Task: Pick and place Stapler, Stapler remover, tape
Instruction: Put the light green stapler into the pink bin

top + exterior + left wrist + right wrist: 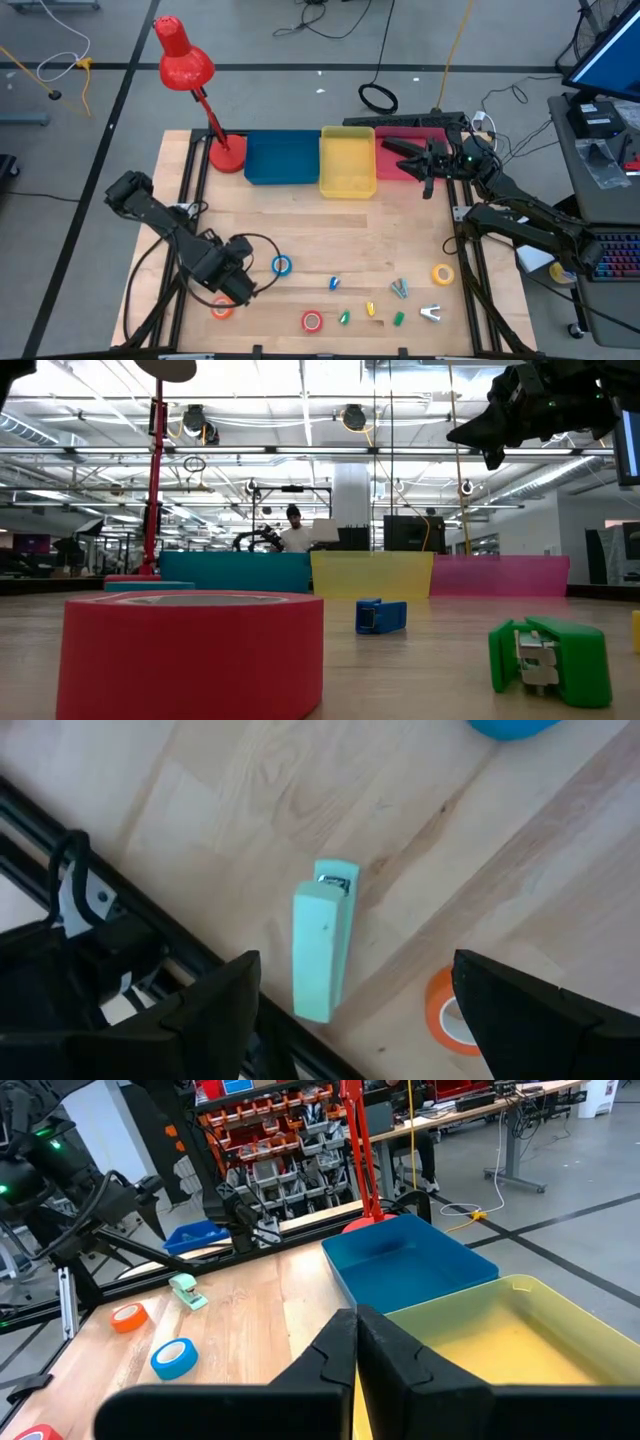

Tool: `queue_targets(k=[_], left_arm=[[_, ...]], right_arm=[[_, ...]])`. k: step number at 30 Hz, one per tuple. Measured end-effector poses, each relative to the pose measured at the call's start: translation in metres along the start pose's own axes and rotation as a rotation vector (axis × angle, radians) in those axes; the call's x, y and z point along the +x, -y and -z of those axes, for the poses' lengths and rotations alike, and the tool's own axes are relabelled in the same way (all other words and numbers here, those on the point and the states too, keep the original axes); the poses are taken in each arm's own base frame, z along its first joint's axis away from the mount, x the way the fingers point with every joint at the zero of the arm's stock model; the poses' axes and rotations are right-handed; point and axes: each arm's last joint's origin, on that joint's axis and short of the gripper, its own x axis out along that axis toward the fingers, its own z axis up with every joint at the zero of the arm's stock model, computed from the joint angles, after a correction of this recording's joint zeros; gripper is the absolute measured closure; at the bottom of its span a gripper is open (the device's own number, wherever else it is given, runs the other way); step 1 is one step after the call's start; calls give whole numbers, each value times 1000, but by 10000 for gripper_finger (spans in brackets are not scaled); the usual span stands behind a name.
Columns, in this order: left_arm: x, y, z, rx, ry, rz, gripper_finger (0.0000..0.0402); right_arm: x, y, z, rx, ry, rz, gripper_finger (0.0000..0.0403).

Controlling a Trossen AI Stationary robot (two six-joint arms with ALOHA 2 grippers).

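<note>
From above, the left gripper is hovering well up at about 8 o'clock on the worktop, fingers apart, hiding the stapler below it. The orange tape is lying just beside it and the blue tape nearby, so a descent could nudge either roll. The right gripper, fingers together, is waiting over the pink bin at 1 o'clock.

Level with the worktop, the red tape is filling the foreground and the stapler is not showing.

In the left wrist view, the mint stapler is lying between the spread fingers but skewed and close to the worktop's edge rail; closing off-axis could spin it or push it against the rail.

In the right wrist view, the stapler is sitting near the orange roll, the blue bin and yellow bin standing ready.
</note>
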Motion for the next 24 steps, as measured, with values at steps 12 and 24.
queue_targets(k=[12,24], left_arm=[[36,3,21,-72,-133,-50,78],[63,-20,35,-150,-177,36,78]], right_arm=[[0,0,0,0,0,0,399],[0,0,0,26,0,0,399]])
